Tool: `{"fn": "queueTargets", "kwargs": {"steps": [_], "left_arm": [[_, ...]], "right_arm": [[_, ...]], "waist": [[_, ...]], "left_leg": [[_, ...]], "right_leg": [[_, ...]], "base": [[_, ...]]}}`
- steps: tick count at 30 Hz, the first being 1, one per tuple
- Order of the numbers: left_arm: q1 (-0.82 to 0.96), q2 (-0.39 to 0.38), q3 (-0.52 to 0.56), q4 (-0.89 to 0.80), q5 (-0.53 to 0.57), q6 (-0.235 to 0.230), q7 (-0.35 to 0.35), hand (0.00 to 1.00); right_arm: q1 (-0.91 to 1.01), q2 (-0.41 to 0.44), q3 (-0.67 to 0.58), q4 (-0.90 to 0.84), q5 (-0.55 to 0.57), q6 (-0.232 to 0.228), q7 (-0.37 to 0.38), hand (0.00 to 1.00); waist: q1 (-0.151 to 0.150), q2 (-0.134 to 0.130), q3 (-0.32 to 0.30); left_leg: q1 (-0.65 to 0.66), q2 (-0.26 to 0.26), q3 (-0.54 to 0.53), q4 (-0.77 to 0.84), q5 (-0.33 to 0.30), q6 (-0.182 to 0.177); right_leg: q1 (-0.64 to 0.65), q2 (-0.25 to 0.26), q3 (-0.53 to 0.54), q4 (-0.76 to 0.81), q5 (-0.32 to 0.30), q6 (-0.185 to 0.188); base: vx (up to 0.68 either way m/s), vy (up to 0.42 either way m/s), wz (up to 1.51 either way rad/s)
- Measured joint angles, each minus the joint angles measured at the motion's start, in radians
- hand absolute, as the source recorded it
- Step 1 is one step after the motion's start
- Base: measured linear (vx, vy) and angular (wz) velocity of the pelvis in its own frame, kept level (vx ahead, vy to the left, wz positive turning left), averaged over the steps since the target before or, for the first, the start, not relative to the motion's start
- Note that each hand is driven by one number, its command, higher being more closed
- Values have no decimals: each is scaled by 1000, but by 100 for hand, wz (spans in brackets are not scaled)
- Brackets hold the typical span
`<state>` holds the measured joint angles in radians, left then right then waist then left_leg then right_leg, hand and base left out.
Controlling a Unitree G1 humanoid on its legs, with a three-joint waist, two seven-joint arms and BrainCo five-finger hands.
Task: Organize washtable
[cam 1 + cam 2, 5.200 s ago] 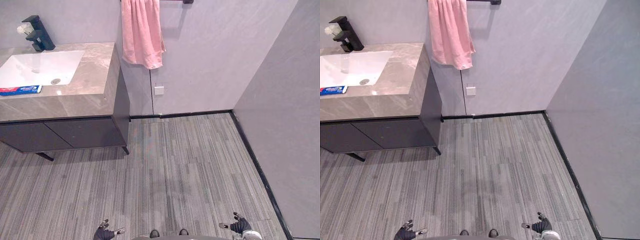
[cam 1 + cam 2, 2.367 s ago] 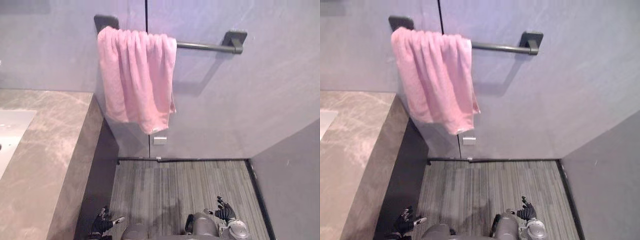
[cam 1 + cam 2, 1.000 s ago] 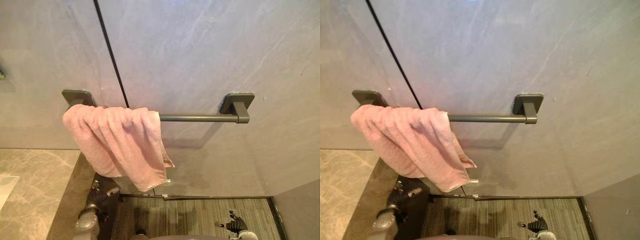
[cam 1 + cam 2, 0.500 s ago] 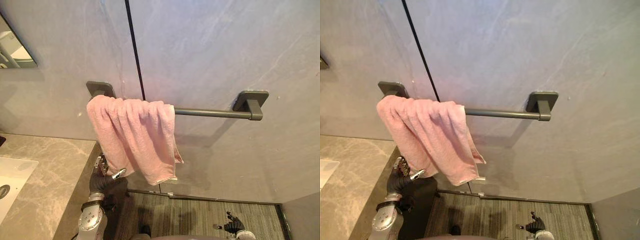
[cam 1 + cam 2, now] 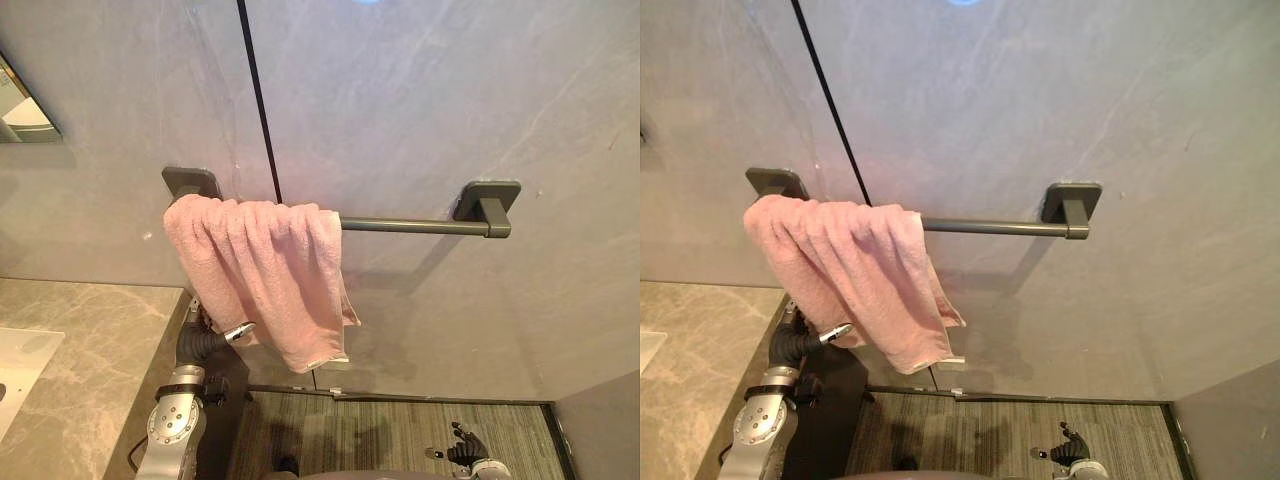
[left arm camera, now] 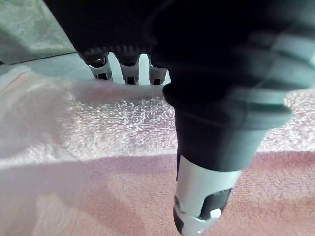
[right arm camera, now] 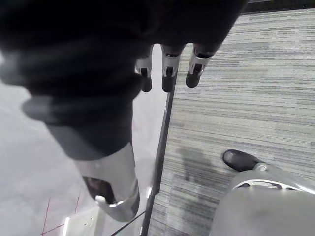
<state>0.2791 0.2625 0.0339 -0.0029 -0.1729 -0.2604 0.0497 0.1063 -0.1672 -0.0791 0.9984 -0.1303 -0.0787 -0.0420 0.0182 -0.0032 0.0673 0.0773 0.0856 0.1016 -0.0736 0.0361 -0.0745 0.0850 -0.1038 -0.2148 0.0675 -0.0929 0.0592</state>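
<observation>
Pink towel (image 5: 268,270) bunched at left end of wall bar (image 5: 410,225). Left hand (image 5: 212,340) unclenched, fingers (image 6: 129,71) straight against lower fold; right hand (image 5: 465,447) slack, low. Towel judged soft, light, limp; best pinched at hanging hem.

i see the pink towel (image 5: 265,275) draped over the left end of the dark wall rail (image 5: 420,225), bunched in soft folds; its bottom edge slants, lowest at the right corner. it hangs just right of the marble washtable (image 5: 80,350) edge.
</observation>
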Motion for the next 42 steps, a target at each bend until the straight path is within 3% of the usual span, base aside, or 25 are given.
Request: {"fn": "queueTargets", "kwargs": {"steps": [11,18,22,33,42], "left_arm": [[-58,76,-1,22,28,0,-4,100],[-66,76,-6,27,29,-1,-3,100],[-66,77,-35,27,29,-8,-4,100],[-67,79,-89,22,38,-20,-4,100],[-67,77,-105,-3,37,-22,-4,100]], "right_arm": [[-3,-14,22,-16,0,0,2,0],[3,-41,101,-228,0,-26,14,0],[43,-75,192,-448,5,-62,70,0],[94,-269,353,-877,212,-96,251,0],[-2,-302,404,-986,356,-112,263,0]], "waist": [[-7,-12,-7],[-17,-14,-7],[-30,-15,-7],[-29,-15,-7],[-27,-15,-8]], "left_leg": [[17,-1,14,-19,0,0],[16,-2,-9,-20,-1,0],[16,-2,-12,-20,-1,0],[26,2,4,-14,-1,0],[38,3,16,-14,-2,0]], "right_leg": [[-1,2,22,-8,1,1],[1,3,37,-34,14,0],[2,3,36,-33,15,1],[1,4,61,-14,20,3],[-1,4,77,-1,20,4]], "base": [[6,2,-6],[13,-3,-8],[-17,-1,0],[-39,-1,-5],[-32,0,-5]]}}
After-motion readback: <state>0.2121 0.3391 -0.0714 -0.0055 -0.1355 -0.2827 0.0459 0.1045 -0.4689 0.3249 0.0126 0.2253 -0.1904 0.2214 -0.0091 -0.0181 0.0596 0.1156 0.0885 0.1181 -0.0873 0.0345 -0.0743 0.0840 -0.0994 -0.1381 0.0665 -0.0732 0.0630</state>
